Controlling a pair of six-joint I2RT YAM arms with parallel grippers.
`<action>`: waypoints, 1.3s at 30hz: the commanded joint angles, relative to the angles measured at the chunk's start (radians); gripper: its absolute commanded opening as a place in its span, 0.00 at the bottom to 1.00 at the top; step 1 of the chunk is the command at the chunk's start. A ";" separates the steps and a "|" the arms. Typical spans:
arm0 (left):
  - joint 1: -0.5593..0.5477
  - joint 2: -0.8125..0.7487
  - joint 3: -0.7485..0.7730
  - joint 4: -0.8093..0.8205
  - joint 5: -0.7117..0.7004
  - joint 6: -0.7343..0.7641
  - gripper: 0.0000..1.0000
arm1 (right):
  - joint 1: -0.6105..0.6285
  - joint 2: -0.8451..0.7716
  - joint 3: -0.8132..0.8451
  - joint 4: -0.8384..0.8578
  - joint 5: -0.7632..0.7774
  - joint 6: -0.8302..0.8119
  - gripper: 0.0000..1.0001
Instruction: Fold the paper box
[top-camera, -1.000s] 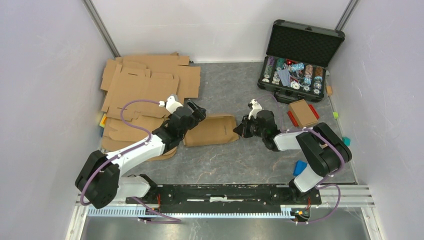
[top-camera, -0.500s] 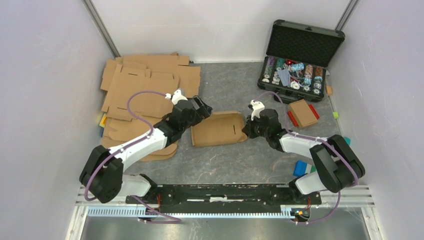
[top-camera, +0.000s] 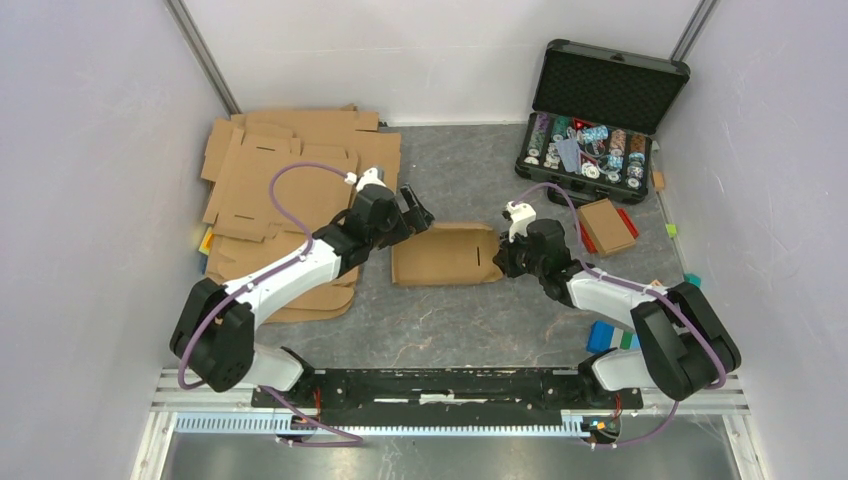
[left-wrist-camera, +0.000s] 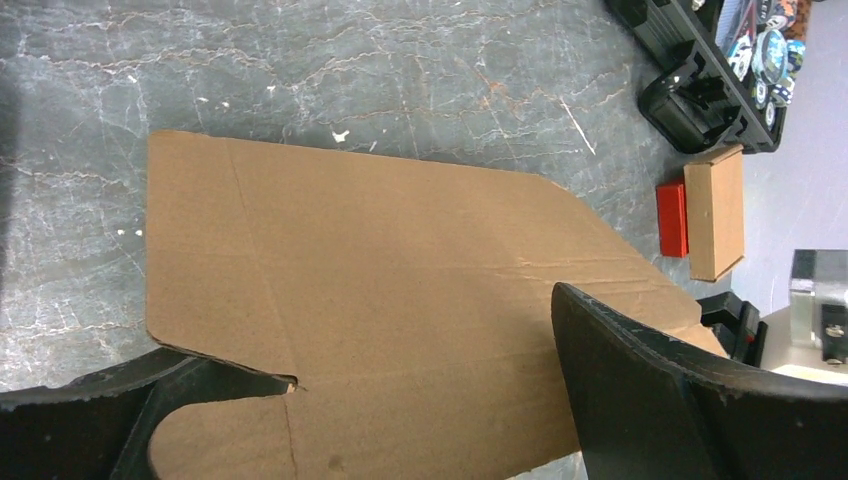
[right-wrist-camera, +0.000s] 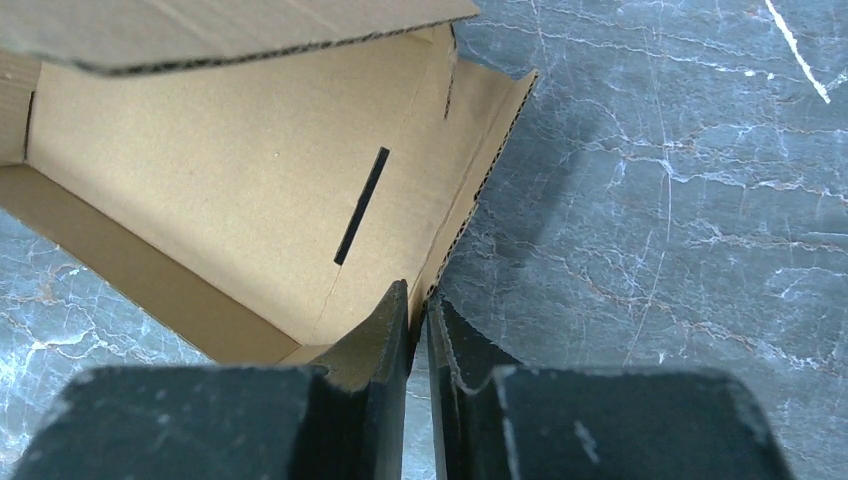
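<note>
Leftmost, a pile of flat cardboard blanks (top-camera: 290, 170) is seen on the desk (top-camera: 450, 320). Beside it the left gripper (top-camera: 417, 207) is held at the far left corner of the paper box (top-camera: 445, 255), its fingers (left-wrist-camera: 640, 390) spread wide with a brown panel lying beneath them; whether the board is touched cannot be told. The box is found on the desk between the two arms, hollow side up, its long axis laid left to right in the overhead view, with a slot (right-wrist-camera: 362, 205) cut across its floor near the right end. At that end the right gripper (right-wrist-camera: 420, 300) is clamped on the upstanding wall, its fingers (right-wrist-camera: 380, 335) pressed almost together with the corrugated edge pinched between them. Farther right, a black case (top-camera: 600, 110) is set near the back wall.

The board is judged light, stiff within each panel but ready to hinge at its scores, easily crushed, and liable to slide. It is best taken by a wall edge close to a crease, the opposite end being steadied.
</note>
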 joint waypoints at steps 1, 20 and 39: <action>0.009 0.006 0.086 -0.062 0.028 0.082 1.00 | -0.005 -0.018 -0.007 0.015 -0.011 -0.034 0.16; 0.035 -0.061 0.013 0.083 0.107 -0.627 1.00 | -0.004 -0.010 -0.040 0.065 -0.062 -0.009 0.16; 0.126 -0.212 0.020 -0.161 -0.061 0.213 1.00 | -0.004 -0.056 -0.054 0.045 -0.028 -0.027 0.16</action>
